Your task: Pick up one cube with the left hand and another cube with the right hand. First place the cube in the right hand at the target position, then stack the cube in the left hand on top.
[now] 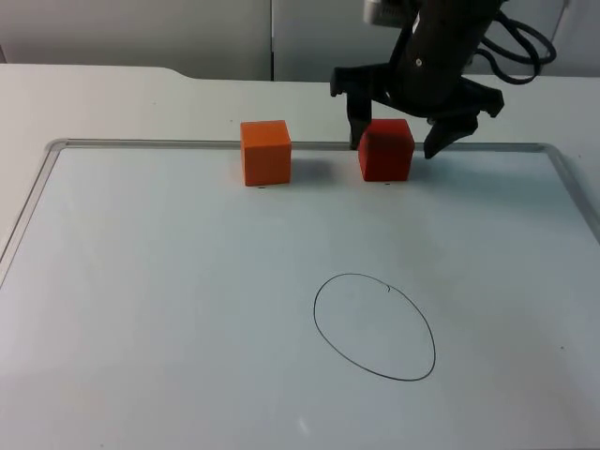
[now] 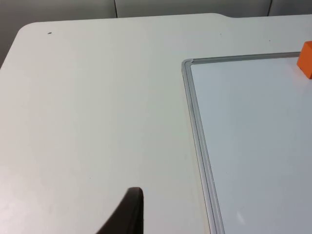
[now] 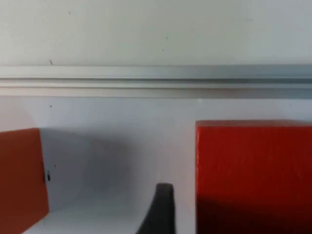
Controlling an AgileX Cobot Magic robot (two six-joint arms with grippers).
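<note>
— Sitting where? Red square-edged cube [image 1: 385, 149] resting at the far edge of the framed whiteboard [image 1: 141, 309] on the white worktop [image 1: 112, 98], just beside the orange cube [image 1: 265, 152], the two apart.

— And hovering above? Right hand [image 1: 398, 141] hanging spread wide, straddling the red cube, one fingertip [image 3: 158, 209] just beside its face, not gripping. Left hand [image 2: 127, 214] waiting off the board over bare worktop; spread impossible to tell. Lying nearer: black hand-drawn oval [image 1: 375, 326].

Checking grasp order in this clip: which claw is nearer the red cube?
Right. The right claw straddles the red cube, fingers open on either side. The left claw waits over the white table, outside the whiteboard's metal frame.
</note>
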